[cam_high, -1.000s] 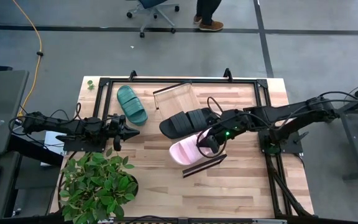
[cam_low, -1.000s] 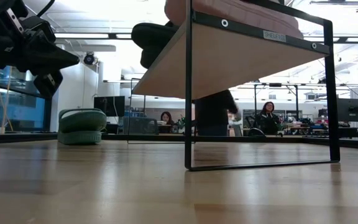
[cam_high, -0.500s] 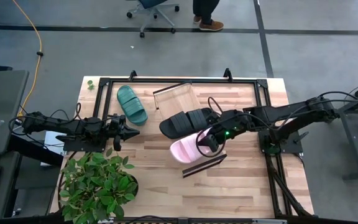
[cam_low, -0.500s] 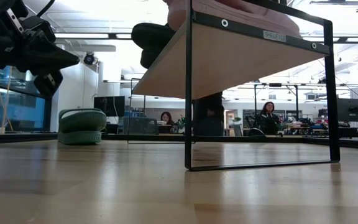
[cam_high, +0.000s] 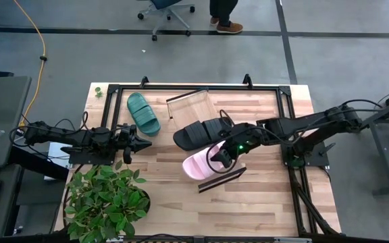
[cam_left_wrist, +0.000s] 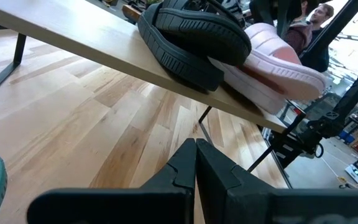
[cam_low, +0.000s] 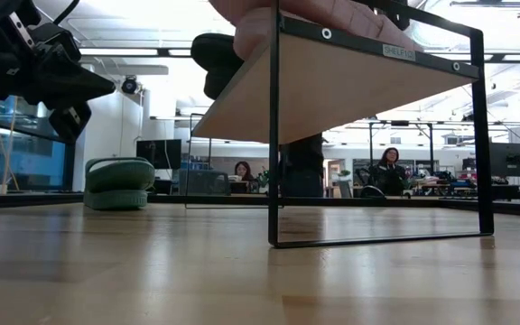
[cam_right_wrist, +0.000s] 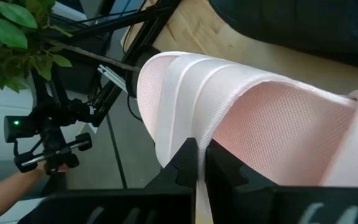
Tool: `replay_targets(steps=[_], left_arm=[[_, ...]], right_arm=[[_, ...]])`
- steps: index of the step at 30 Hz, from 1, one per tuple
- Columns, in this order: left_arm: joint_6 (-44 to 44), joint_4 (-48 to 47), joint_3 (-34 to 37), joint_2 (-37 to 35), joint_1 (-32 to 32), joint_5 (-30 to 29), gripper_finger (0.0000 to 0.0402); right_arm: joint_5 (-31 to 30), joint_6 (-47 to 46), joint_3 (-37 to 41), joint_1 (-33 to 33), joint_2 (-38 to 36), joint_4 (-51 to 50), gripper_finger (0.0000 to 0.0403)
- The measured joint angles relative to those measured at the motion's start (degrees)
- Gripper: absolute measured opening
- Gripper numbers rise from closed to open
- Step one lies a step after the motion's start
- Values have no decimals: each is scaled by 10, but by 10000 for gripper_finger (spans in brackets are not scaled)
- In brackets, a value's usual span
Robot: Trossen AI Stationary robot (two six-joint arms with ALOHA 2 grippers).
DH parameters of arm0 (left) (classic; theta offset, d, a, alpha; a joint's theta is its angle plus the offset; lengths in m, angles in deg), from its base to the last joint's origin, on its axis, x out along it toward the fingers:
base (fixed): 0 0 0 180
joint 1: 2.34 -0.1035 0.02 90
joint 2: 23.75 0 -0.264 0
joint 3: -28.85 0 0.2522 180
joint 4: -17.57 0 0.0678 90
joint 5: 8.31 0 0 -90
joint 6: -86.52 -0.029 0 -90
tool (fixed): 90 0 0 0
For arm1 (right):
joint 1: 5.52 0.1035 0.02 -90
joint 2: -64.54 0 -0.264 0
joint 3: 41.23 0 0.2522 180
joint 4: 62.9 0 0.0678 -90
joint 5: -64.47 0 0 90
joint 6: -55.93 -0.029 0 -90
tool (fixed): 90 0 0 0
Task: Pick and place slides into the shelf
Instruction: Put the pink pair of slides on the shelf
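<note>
Your right pincer point(cam_high: 220, 156) is clamped on the pink slide's point(cam_high: 201, 163) strap, settling it on the shelf point(cam_high: 189, 104) beside the black slide point(cam_high: 198, 133). Left pincer point(cam_high: 140, 142) sits closed; green slide point(cam_high: 143, 113) waits on the counter point(cam_high: 262, 196) off the shelf's far end.

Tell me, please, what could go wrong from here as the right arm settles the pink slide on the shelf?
1. The pale pink slide sits at the shelf's end with the right gripper at its strap; in the low view its edge overhangs the board, so it may tip off on release.
2. It lies against the black slide, which a nudge could shift.
3. The dark green slide lies on the table; the left gripper waits nearby.
</note>
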Motion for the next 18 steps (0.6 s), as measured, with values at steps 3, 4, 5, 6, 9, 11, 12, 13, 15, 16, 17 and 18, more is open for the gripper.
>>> replay_targets(steps=[3,4,5,6,9,11,12,13,15,16,17,18], left_arm=[[0,0,0,0,0,0,1],[0,0,0,0,0,0,1],[0,0,0,0,0,0,1],[0,0,0,0,0,0,1],[0,0,0,0,0,0,1],[0,0,0,0,0,0,1],[0,0,0,0,0,0,1],[0,0,0,0,0,0,1],[0,0,0,0,0,0,1],[0,0,0,0,0,0,1],[0,0,0,0,0,0,1],[0,0,0,0,0,0,1]], right_arm=[[0,-2,-1,4,8,2,0],[-1,-2,-1,4,10,3,0],[-3,-2,-1,6,11,5,0],[-5,-2,-1,7,11,8,0],[-13,-2,-1,8,11,12,0],[-15,-2,-1,7,10,11,0],[-15,-2,-1,7,10,11,0],[-15,-2,-1,7,10,11,0],[-15,-2,-1,7,10,11,0],[-16,-2,-1,7,10,11,1],[-17,-2,-1,7,10,11,3],[-17,-2,-1,7,10,11,6]])
